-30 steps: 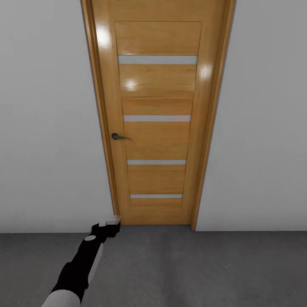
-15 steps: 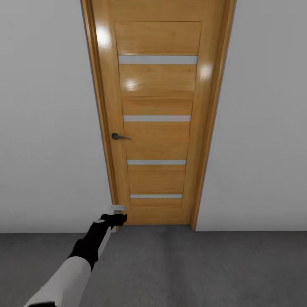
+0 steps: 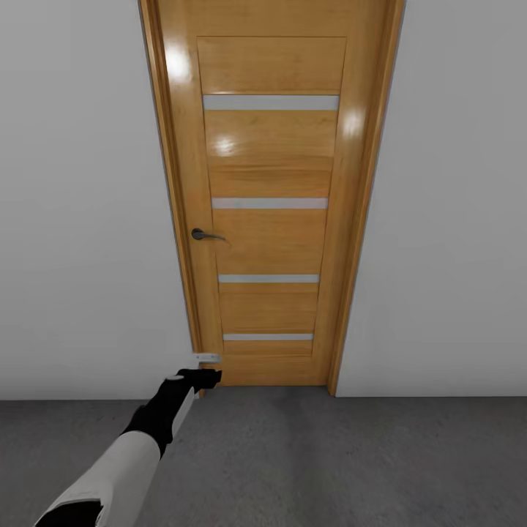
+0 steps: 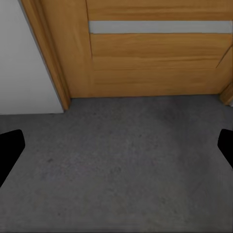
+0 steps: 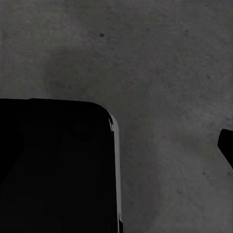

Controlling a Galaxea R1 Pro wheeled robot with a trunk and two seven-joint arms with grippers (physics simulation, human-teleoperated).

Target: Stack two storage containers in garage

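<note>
Left gripper point(image 3: 207, 367) higher; 1 door point(image 3: 269, 205); 4 slats

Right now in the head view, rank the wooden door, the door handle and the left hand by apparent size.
1. Wooden door, by far the largest.
2. Left hand.
3. Door handle, smaller in the view; the hand is nearer the camera, so as to real size this ranking is unsure.
</note>
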